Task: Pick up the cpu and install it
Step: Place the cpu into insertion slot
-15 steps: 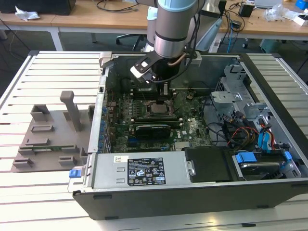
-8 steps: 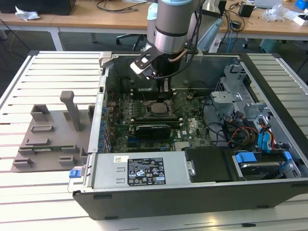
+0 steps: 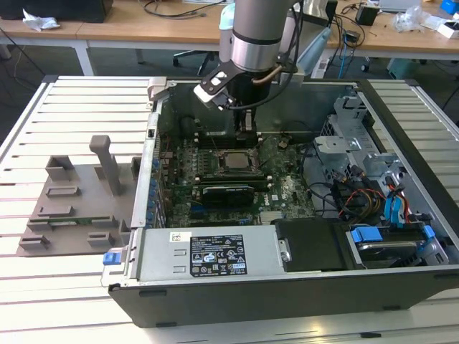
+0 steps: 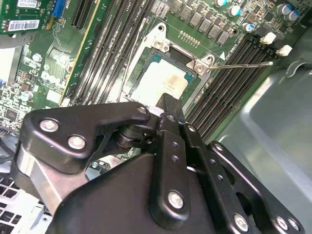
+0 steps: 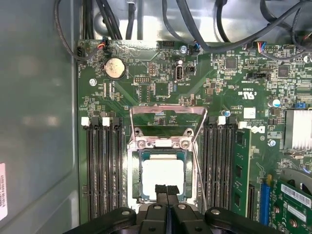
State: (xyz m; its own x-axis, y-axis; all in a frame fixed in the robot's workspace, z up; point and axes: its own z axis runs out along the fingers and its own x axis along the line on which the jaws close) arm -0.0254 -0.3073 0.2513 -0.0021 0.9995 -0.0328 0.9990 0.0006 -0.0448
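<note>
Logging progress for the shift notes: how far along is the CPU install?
Done: the silver-grey square cpu lies flat in its motherboard socket. In hand: nothing; the black gripper is shut at the chip's edge, contact unclear. Left: the socket's metal retention frame stands open, unlatched.

cpu [image 4: 163, 78] sits in mobo socket [image 4: 141, 58], tool [image 4: 165, 99] tip over its edge.

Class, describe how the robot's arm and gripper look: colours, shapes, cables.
The arm is a thick silver-grey cylinder with black cables running alongside it. The gripper is black, built of flat linked plates fastened with round silver screws.
</note>
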